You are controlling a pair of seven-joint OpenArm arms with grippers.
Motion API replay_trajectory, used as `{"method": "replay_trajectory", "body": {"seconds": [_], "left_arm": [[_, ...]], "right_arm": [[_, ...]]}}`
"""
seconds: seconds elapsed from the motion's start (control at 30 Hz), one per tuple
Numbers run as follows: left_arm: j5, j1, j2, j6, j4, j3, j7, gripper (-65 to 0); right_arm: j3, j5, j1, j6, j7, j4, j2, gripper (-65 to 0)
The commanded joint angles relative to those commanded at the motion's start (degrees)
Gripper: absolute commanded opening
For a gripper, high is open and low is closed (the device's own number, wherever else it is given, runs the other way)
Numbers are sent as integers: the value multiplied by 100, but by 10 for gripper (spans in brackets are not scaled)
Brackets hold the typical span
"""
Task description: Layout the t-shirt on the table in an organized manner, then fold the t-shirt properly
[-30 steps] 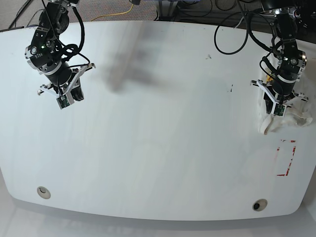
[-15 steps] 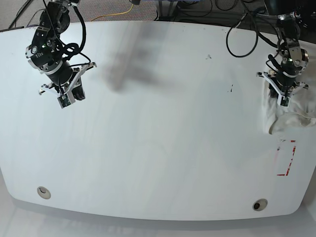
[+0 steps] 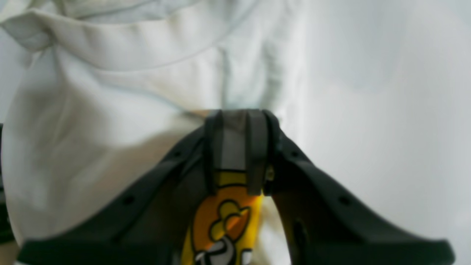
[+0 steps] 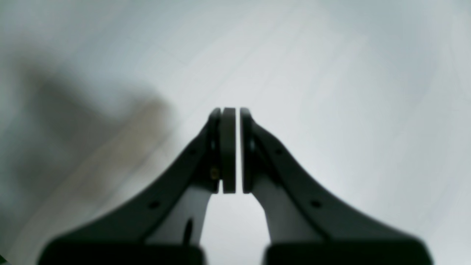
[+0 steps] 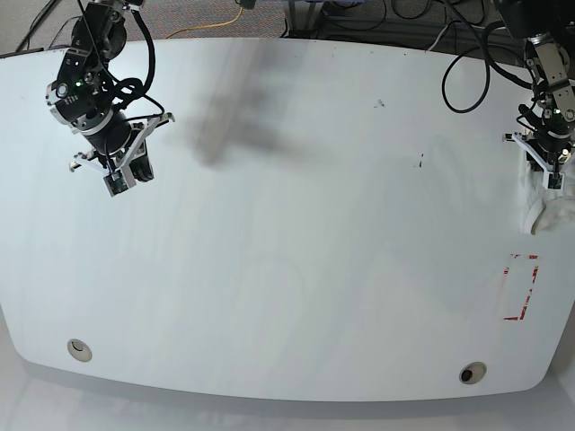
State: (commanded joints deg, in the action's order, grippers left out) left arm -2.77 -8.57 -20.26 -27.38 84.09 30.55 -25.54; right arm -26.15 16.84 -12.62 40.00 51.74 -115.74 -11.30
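In the left wrist view the left gripper [image 3: 237, 147] is clamped on a fold of the t-shirt [image 3: 110, 121], its dark pads pressed together over the cloth, and below them shows a yellow-orange cartoon figure with black outlines; no lettering can be read there. Past the pads lies the ribbed collar, creased and bunched. The right gripper [image 4: 232, 151] hangs over the bare table [image 4: 331, 92], its jaws drawn nearly together with only a thin slit between the pads and nothing in them. From the base view, the near edge carries two grommet holes [image 5: 80, 348], one toward each corner, and a red rectangle mark [image 5: 521, 287] sits near the right edge. The t-shirt is a small white bunch at that right edge, just beyond the mark, under the left gripper. The wide middle of the table lies open, and the right gripper sits at the far left.
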Motion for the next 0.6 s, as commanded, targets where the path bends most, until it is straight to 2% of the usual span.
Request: {"method": "replay_trajectory", "body": {"seconds": [0.1, 0.2, 0.3, 0.4, 0.47, 0.57, 0.6], "left_arm": [[0, -79, 62, -88, 431, -35, -9, -560], [0, -70, 378, -88, 809, -141, -9, -560], [-18, -70, 686, -79, 1319, -273, 9, -560], [-18, -62, 1064, -79, 1723, -466, 44, -560], [-18, -62, 1301, -70, 1873, -580, 290, -560], [-18, -88, 1609, -70, 1925, -712, 923, -560], [-26, -105, 1785, -53, 1925, -782, 1292, -560]], "right_arm": [[0, -35, 44, 0, -44, 0, -18, -637], [0, -53, 53, 0, -316, 0, -88, -637], [18, -237, -9, 0, -879, 0, -176, -637], [88, -765, -18, 0, -1398, 44, -97, -637], [141, -1152, -35, 0, -1732, 53, 35, -637], [158, -1556, -149, 0, -2163, 53, 229, -637], [158, -1697, -211, 0, -2426, 53, 325, -637]]}}
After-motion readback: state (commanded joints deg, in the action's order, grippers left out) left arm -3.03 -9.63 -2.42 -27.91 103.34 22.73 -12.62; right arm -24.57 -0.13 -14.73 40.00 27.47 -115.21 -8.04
